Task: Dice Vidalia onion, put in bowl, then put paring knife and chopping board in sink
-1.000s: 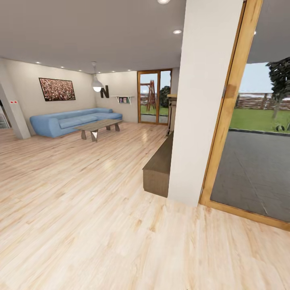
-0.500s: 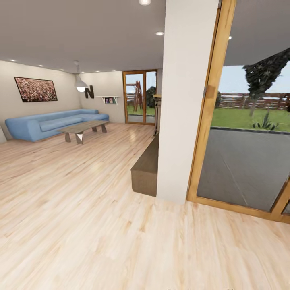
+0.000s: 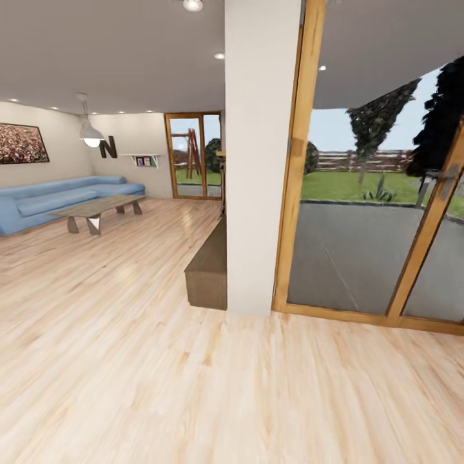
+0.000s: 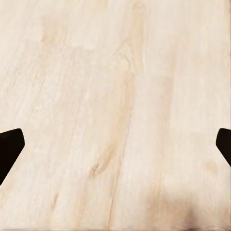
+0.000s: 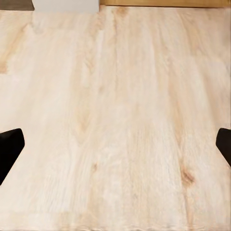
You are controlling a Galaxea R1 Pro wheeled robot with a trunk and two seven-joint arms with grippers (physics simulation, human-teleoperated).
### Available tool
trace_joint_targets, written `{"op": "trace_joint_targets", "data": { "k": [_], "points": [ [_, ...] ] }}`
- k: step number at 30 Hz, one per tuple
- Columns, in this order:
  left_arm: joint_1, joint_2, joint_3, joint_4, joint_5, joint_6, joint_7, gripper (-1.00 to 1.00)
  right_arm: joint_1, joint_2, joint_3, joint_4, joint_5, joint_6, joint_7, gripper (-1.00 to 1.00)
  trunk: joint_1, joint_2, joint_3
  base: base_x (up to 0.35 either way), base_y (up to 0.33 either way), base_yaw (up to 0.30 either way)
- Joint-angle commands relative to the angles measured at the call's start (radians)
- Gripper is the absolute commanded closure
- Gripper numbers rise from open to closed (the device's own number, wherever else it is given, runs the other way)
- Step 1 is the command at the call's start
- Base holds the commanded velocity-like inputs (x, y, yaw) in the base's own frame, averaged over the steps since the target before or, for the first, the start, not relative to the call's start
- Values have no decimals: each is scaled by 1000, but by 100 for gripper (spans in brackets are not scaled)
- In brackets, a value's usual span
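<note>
I am in a living room, and the onion, sink, chopping board, paring knife, bowl and countertop are out of view. In the left wrist view my left gripper (image 4: 115, 149) hangs open over pale wooden floor, its dark fingertips (image 4: 8, 151) far apart with nothing between them. In the right wrist view my right gripper (image 5: 115, 149) is open too, over the same floor, with the foot of the white pillar (image 5: 65, 5) and a wooden door frame (image 5: 163, 2) at the far edge.
A white pillar (image 3: 261, 154) stands ahead with a low brown bench (image 3: 207, 274) at its left. Glass doors in wooden frames (image 3: 293, 161) lead to a terrace on the right. A blue sofa (image 3: 45, 200) and coffee table (image 3: 96, 209) sit far left. Open wooden floor (image 3: 161, 386) lies in front.
The whole head view has shifted left, so the camera has turned right: the pillar and sofa slid leftward and more of the glass doors and garden came into view.
</note>
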Motion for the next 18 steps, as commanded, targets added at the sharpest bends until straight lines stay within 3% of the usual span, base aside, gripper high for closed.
{"op": "trace_joint_targets", "data": {
  "k": [1,7,18],
  "points": [
    [0,0,0,0,1,-2,0,-100,-1,1,-10,1,0,-3,1,-100,-1,-1,-1,-333,0,-278],
    [0,0,0,0,1,-2,0,-100,-1,1,-20,1,0,-3,1,-100,-1,-1,-1,-293,0,-278],
    [1,0,0,0,-1,-2,0,-100,-1,2,-20,2,0,-3,2,-100,-1,-1,-1,-38,0,-278]
  ]
}}
